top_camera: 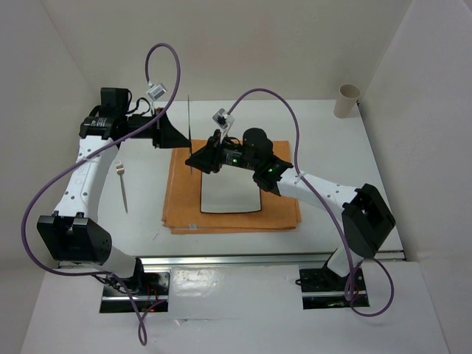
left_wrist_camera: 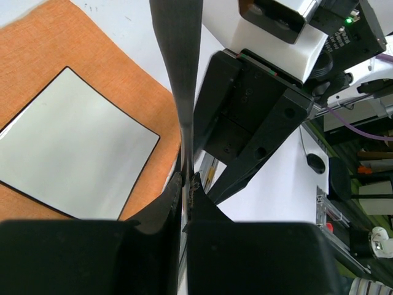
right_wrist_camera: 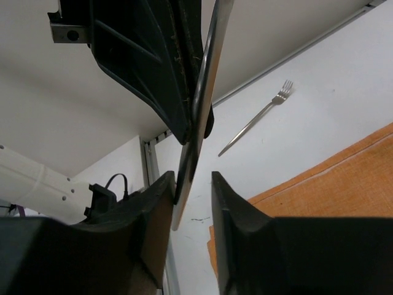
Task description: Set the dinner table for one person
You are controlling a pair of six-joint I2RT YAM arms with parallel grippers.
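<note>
My left gripper (top_camera: 184, 140) is shut on a thin metal knife (top_camera: 189, 118) and holds it in the air above the far left corner of the orange placemat (top_camera: 284, 214). In the left wrist view the jaws (left_wrist_camera: 187, 181) pinch the knife (left_wrist_camera: 179, 55) edge-on. My right gripper (top_camera: 192, 164) is open around the knife's other end. In the right wrist view the knife (right_wrist_camera: 204, 92) passes between my fingers (right_wrist_camera: 191, 184) and rests against the left finger (right_wrist_camera: 156, 203). A square white plate (top_camera: 230, 193) with a dark rim lies on the placemat. A fork (top_camera: 123, 188) lies on the white dinner table (top_camera: 332, 147), left of the placemat.
A tan paper cup (top_camera: 347, 100) stands at the table's far right corner. White walls enclose the back and both sides. The fork also shows in the right wrist view (right_wrist_camera: 258, 117). An aluminium rail (top_camera: 243, 258) runs along the near edge.
</note>
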